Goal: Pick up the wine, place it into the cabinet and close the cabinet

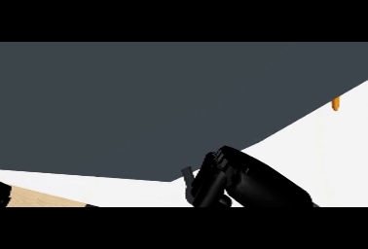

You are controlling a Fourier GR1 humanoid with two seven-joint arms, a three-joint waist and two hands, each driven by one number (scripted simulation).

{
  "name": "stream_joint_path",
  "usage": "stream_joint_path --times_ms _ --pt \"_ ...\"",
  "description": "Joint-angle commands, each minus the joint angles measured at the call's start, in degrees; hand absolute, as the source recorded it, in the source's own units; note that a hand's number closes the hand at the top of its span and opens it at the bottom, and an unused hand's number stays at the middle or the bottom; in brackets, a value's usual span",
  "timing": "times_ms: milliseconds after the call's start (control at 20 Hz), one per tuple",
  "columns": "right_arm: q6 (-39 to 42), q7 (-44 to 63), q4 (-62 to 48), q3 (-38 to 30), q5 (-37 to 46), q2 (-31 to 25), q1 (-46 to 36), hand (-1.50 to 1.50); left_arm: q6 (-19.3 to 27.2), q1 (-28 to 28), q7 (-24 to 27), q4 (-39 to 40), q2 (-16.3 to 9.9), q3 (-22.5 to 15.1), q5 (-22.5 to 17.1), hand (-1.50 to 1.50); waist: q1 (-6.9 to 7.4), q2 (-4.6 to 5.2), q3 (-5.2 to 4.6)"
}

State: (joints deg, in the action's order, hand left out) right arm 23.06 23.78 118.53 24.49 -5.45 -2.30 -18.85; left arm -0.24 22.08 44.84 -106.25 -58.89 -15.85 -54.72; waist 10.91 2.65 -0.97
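The wine does not show anywhere in the head view, so where it stands cannot be told from here; it may be off the view's edges or behind the dark slate-grey panel that fills most of the view from nine o'clock round to two o'clock. As a judgement only: a wine bottle should be heavy for its width, stiff, smooth and slippery, and breakable if knocked or set down hard, so the sound place to take hold would be round the body below the shoulder, with fingers and thumb wrapped opposite each other and the bottle kept upright; the neck is narrower and would let the weight swing. Whether the grey panel is the cabinet's door or side cannot be told. The right hand shows at about five o'clock, black, seen from the back, just below the panel's lower corner against a white surface; its fingers look bent downward, but whether they are clenched, released or wrapped round something is hidden. A dark sliver at the eight o'clock edge is too small to name. A small orange thing hangs at two o'clock, and pale wood lies at seven o'clock.
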Motion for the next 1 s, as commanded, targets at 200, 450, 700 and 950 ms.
stream_joint_path --times_ms 200,450,700,950 --pt "-10.43 1.04 -16.36 -5.86 6.18 2.24 -18.52 1.5 -1.03 -1.68 -0.93 0.21 0.08 -0.32 -0.25 1.5 2.33 0.75 0.19" --pt "-14.54 1.29 -27.39 -9.06 7.1 2.27 -28.78 1.5 -1.44 -3.5 -1.65 0.13 -0.11 -0.52 0.15 1.5 3.2 1.35 0.29" --pt "-17.61 0.38 -37.74 -13.86 3.44 2.28 -36.17 1.5 -1.38 -4.75 -1.94 0.86 0.35 -0.7 0.55 1.5 3.3 1.85 0.47" --pt "-20.86 -1.19 -43.52 -16.58 -1.41 2.3 -37.79 1.5 -1.16 -5.06 -2.36 1.39 0.93 -1.04 0.37 1.5 2.09 2.28 0.59"
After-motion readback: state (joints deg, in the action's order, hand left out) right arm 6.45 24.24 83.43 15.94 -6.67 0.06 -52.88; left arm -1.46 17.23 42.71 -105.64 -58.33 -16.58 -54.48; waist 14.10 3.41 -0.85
